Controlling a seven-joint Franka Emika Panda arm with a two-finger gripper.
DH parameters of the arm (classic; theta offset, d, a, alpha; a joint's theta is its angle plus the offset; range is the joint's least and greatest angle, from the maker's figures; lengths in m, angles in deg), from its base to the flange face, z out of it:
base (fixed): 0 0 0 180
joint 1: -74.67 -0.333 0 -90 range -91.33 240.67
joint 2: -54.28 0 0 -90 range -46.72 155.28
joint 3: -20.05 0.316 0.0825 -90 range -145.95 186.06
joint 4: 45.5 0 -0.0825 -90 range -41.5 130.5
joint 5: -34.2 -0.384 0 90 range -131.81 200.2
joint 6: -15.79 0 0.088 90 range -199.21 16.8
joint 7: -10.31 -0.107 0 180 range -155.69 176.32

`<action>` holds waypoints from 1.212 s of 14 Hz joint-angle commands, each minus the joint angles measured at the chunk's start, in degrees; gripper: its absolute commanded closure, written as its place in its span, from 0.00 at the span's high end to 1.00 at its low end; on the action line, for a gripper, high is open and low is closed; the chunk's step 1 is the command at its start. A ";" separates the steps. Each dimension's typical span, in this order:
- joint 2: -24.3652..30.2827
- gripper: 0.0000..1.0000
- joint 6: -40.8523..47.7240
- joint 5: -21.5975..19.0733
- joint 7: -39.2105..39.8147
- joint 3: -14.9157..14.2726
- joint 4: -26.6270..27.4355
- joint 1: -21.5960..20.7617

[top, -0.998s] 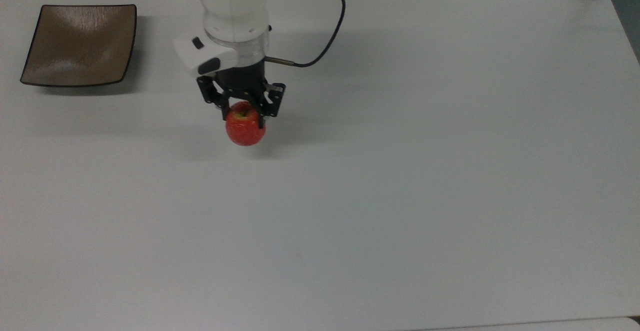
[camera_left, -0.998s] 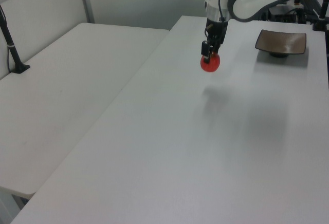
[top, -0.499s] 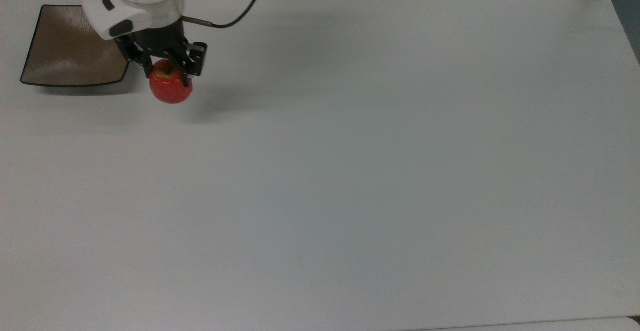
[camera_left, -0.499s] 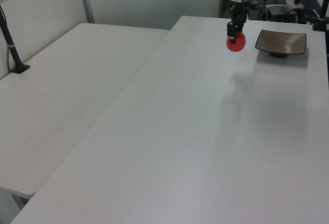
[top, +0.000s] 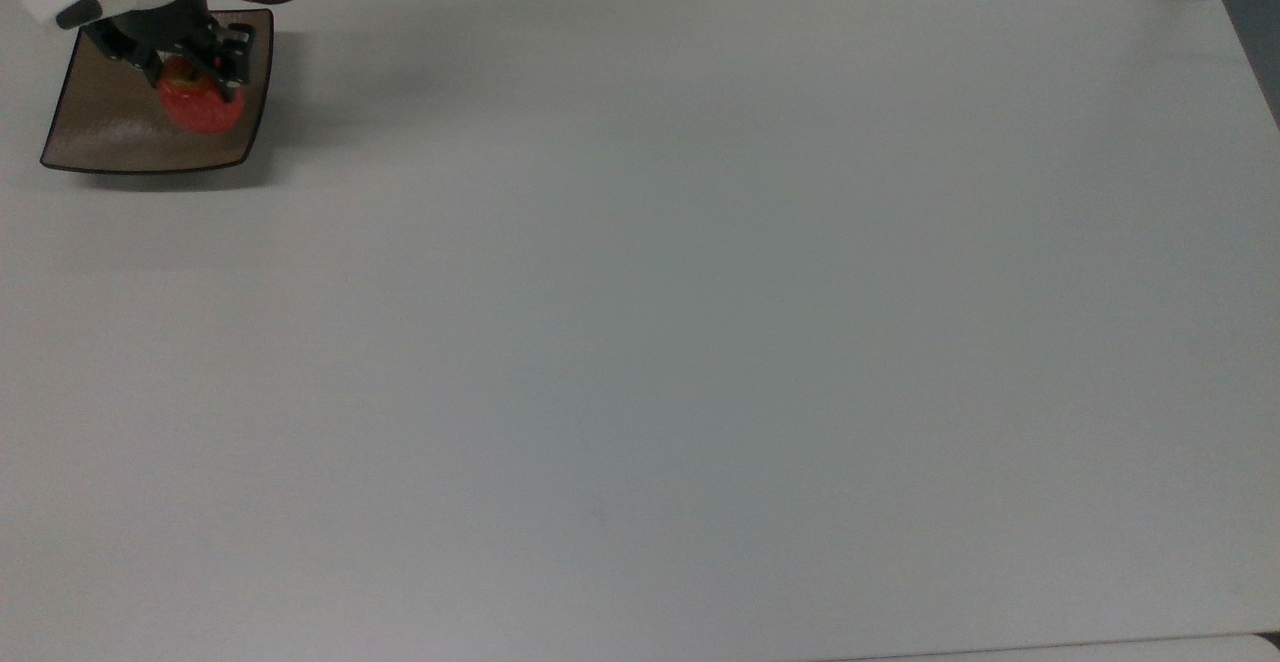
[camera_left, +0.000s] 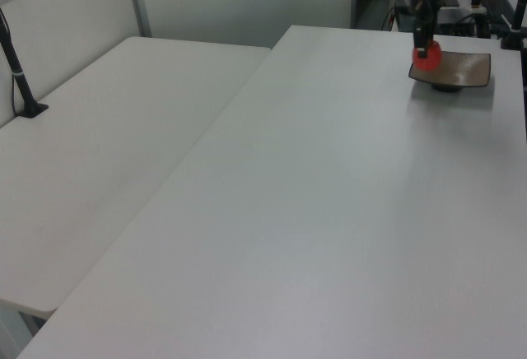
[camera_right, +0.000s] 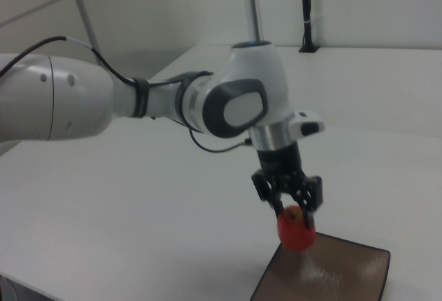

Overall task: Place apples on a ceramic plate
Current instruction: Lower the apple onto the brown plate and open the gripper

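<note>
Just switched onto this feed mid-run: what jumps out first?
The red apple, pinched in the end effector, hangs above the brown plate and is not yet set down. In the top view, that plate sits at the far left corner of a wide white table.

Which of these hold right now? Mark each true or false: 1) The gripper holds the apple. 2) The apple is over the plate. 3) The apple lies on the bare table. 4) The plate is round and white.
1) True: the gripper is shut on the apple.
2) True: in the top view the apple is over the plate.
3) False: it hangs in the gripper above the plate, off the table.
4) False: the plate is square and brown.
</note>
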 commanded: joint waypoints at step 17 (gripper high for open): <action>-3.29 1.00 -3.61 1.77 7.69 -3.76 3.11 2.16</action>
